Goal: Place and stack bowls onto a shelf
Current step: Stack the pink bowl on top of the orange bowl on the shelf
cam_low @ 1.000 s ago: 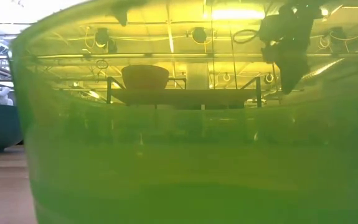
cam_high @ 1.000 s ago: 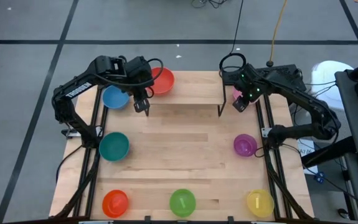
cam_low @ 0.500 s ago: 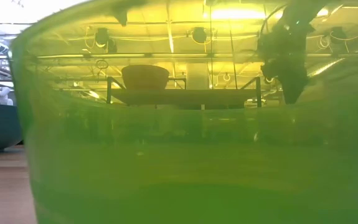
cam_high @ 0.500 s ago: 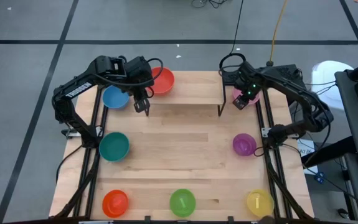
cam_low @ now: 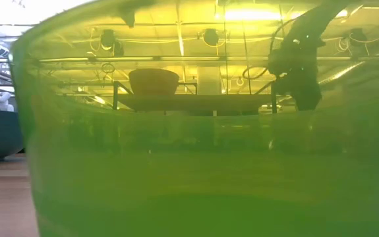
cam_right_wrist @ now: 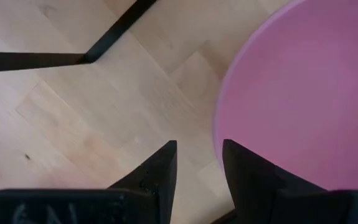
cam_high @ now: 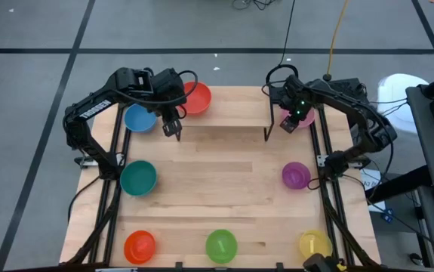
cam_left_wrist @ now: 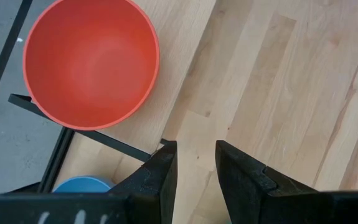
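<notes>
The shelf [cam_high: 224, 113] stands at the table's far middle. A red bowl [cam_high: 196, 98] sits on its left end and also shows in the left wrist view [cam_left_wrist: 91, 59]. My left gripper [cam_high: 174, 133] hangs over the shelf's left front corner, narrowly open and empty [cam_left_wrist: 195, 149]. A pink bowl [cam_high: 306, 117] rests on the table just right of the shelf. My right gripper [cam_high: 285, 127] is narrowly open above the bowl's rim [cam_right_wrist: 219, 137] on the side toward the shelf. One finger stands outside the rim and one over the inside.
A blue bowl [cam_high: 140, 119] and a teal bowl [cam_high: 138, 178] sit on the left, and a purple bowl [cam_high: 297, 175] sits on the right. Orange [cam_high: 140, 245], green [cam_high: 221, 245] and yellow [cam_high: 315, 244] bowls line the near edge. The green bowl [cam_low: 196, 164] fills the low view.
My right gripper has gone down and a little toward the table's left, closing on the pink bowl's rim beside the shelf's right legs. The bowls have stayed where they were.
</notes>
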Tool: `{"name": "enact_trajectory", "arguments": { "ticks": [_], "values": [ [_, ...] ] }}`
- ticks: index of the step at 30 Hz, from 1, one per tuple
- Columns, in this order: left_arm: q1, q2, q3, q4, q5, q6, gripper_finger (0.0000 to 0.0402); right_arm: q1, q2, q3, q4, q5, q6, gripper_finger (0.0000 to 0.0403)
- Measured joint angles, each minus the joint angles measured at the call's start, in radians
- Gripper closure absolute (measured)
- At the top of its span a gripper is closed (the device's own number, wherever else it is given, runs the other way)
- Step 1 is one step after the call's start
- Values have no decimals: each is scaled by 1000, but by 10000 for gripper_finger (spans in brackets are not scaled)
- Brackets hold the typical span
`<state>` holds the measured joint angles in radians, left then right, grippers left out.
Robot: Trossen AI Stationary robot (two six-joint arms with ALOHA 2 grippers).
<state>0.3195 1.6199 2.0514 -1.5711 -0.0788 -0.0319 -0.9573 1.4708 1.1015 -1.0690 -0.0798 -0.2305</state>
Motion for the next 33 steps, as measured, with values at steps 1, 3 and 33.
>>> {"name": "enact_trajectory", "arguments": {
  "ticks": [1,3,33],
  "values": [
    [0,0,0,0,0,0,286,0,9,0,5,1,-3,282],
    [0,0,0,0,0,0,286,0,24,0,26,21,-14,282],
    [0,0,0,0,0,-11,286,-38,48,-169,206,79,-134,308]
  ]
}}
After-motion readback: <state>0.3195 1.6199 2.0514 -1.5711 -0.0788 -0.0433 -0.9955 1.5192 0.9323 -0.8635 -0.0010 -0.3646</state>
